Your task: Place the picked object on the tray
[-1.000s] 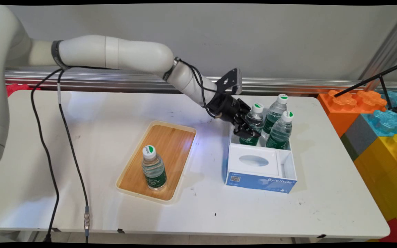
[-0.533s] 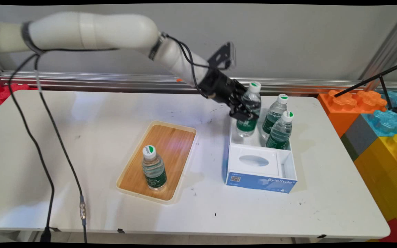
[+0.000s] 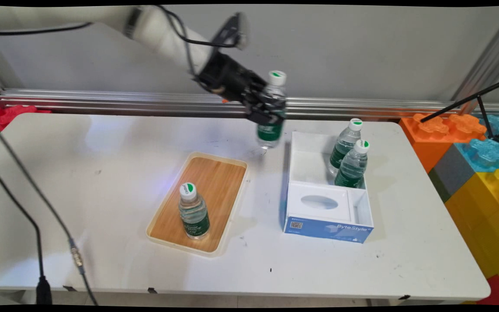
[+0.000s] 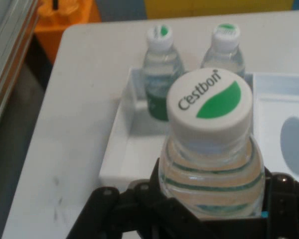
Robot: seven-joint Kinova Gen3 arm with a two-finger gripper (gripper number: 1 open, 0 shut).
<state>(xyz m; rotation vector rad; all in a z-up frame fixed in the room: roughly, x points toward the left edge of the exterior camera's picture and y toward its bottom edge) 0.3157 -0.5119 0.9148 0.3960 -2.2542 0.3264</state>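
Observation:
My gripper (image 3: 263, 107) is shut on a clear water bottle (image 3: 271, 110) with a green label and white cap, held upright in the air above the table, left of the white box (image 3: 295, 164). In the hand view the same held bottle (image 4: 209, 149) fills the centre, its Cestbon cap toward me, with the gripper (image 4: 209, 199) closed round its body. Two more bottles (image 3: 348, 151) stand in the box's far right corner, and appear beyond the cap as bottles (image 4: 162, 74). Another bottle (image 3: 193, 211) stands on the wooden tray (image 3: 219, 173).
A blue ByteStyle tissue box (image 3: 325, 216) forms the near part of the white box. Large coloured blocks (image 3: 470, 151) stack beside the table's right edge. Black cables (image 3: 37, 208) hang over the table's left side. An aluminium rail (image 3: 102, 102) runs along the wall.
The gripper has lifted the bottle up out of the white box and carried it left and higher. The arm has risen toward the picture's top.

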